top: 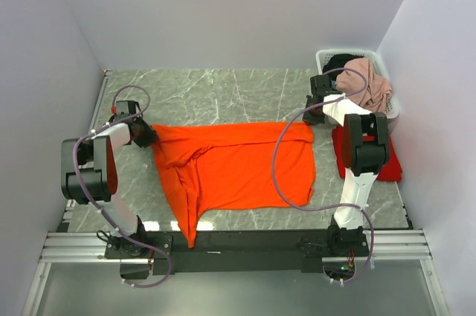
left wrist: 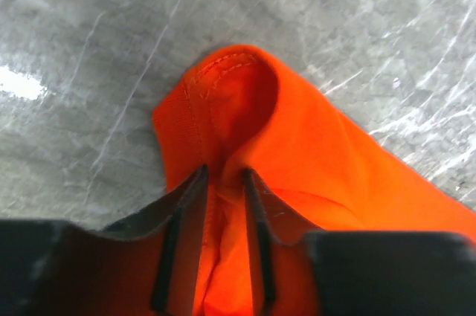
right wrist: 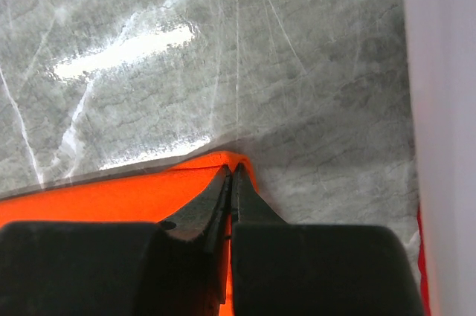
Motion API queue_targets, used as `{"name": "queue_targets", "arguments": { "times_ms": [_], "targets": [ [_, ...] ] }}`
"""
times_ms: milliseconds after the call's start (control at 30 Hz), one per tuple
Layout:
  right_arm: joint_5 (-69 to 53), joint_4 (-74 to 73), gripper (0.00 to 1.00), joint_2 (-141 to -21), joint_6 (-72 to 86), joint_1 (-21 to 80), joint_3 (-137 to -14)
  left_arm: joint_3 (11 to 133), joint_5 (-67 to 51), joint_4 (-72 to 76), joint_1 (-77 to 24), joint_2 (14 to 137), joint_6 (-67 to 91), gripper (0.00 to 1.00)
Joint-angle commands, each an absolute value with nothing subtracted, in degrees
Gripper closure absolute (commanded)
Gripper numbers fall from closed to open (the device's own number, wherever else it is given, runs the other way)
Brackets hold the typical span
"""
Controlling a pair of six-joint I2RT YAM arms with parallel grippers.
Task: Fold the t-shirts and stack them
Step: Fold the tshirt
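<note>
The bright orange t-shirt [top: 238, 163] lies spread on the marble table, its near left part bunched and hanging over the front edge. My left gripper [top: 148, 137] is shut on the shirt's far left corner; the left wrist view shows its jaws [left wrist: 224, 175] pinching a fold of orange cloth [left wrist: 297, 145]. My right gripper [top: 313, 118] is shut on the far right corner; its jaws [right wrist: 231, 169] meet over the orange edge [right wrist: 111, 197]. The deeper red t-shirt [top: 391, 161] lies folded at the right, partly hidden under my right arm.
A white laundry basket [top: 326, 56] with pink and dark clothes stands at the back right corner, close to my right gripper. White walls enclose the table on the left, back and right. A metal rail [top: 238, 245] runs along the front.
</note>
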State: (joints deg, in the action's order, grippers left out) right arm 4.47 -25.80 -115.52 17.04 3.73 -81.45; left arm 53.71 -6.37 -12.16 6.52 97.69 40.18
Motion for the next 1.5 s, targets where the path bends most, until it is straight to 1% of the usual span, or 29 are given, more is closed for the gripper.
{"name": "queue_targets", "arguments": {
  "times_ms": [0,67,100,167,400,533,600,733,800,867,900,967,1000,1033,1067,1100,1133,1200,1267,1333,1467],
  "targets": [
    [5.8,-25.31,1.0,-116.1,16.44,2.99,-83.85,55.9,-6.68,-11.51,5.98,98.61,40.17,0.76],
    [6.06,-25.31,1.0,-116.1,16.35,2.99,-83.76,56.51,-4.75,-12.39,5.98,98.61,39.73,0.84],
    [6.5,-25.31,1.0,-116.02,16.17,2.99,-83.76,57.12,-3.96,-13.52,5.98,98.18,39.03,0.93],
    [7.12,-25.49,1.0,-116.02,15.82,3.08,-83.93,58.18,-1.34,-14.76,6.24,97.82,38.24,0.99],
    [7.91,-25.75,1.0,-116.45,15.38,2.9,-85.25,63.45,3.33,-20.65,6.59,98.08,34.64,0.99],
    [7.74,-25.93,1.0,-117.16,15.21,2.9,-86.04,64.42,2.64,-22.41,6.59,100.37,33.93,0.99],
    [7.21,-25.93,1.0,-117.68,15.03,2.9,-86.57,63.99,1.67,-22.59,6.68,102.12,34.27,0.97],
    [6.77,-26.63,1.0,-118.74,14.85,2.99,-87.27,62.23,0.53,-21.01,6.68,103.45,35.85,0.94],
    [6.59,-26.72,0.97,-119.18,14.59,2.9,-87.36,61.61,0.53,-19.69,6.59,103.36,36.65,0.9],
    [6.85,-27.07,0.92,-119.35,14.5,2.9,-87.8,62.4,-0.35,-19.25,6.68,103.18,37.0,0.87],
    [7.03,-27.33,0.9,-119.36,14.5,2.9,-88.06,62.75,-0.35,-19.34,6.59,103.01,37.18,0.82],
    [6.86,-28.21,0.83,-118.83,14.68,3.08,-89.11,64.06,-0.09,-19.6,6.59,102.22,37.27,0.75],
    [6.59,-28.39,0.79,-117.96,14.68,2.99,-89.38,64.51,-0.17,-20.03,6.59,101.96,37.27,0.69],
    [6.42,-28.56,0.72,-117.43,14.68,3.16,-89.47,64.86,-0.18,-20.3,6.59,101.43,37.27,0.66],
    [6.42,-28.91,0.68,-116.81,14.76,3.16,-89.91,65.21,-0.18,-20.3,6.59,100.03,37.27,0.62],
    [6.42,-29.18,0.64,-115.5,15.2,3.34,-90.09,65.21,-0.18,-20.22,6.68,99.32,37.44,0.55],
    [6.15,-29.53,0.61,-114.79,15.38,3.34,-90.0,65.21,-0.18,-20.39,6.51,98.53,37.62,0.5],
    [5.8,-29.53,0.58,-112.33,16.6,3.78,-89.48,65.39,-0.09,-20.91,6.33,96.34,37.71,0.38],
    [4.31,-29.36,0.57,-109.7,17.75,4.13,-88.16,65.3,1.92,-21.71,5.54,93.97,37.71,0.36],
    [1.78,-27.87,0.57,-108.03,19.6,4.92,-85.62,65.13,2.99,-22.06,4.66,92.56,37.71,0.36],
    [-6.13,-24.26,0.58,-104.95,22.5,5.71,-80.96,64.6,3.6,-20.31,3.43,91.4,37.53,0.42]
  ]
}}
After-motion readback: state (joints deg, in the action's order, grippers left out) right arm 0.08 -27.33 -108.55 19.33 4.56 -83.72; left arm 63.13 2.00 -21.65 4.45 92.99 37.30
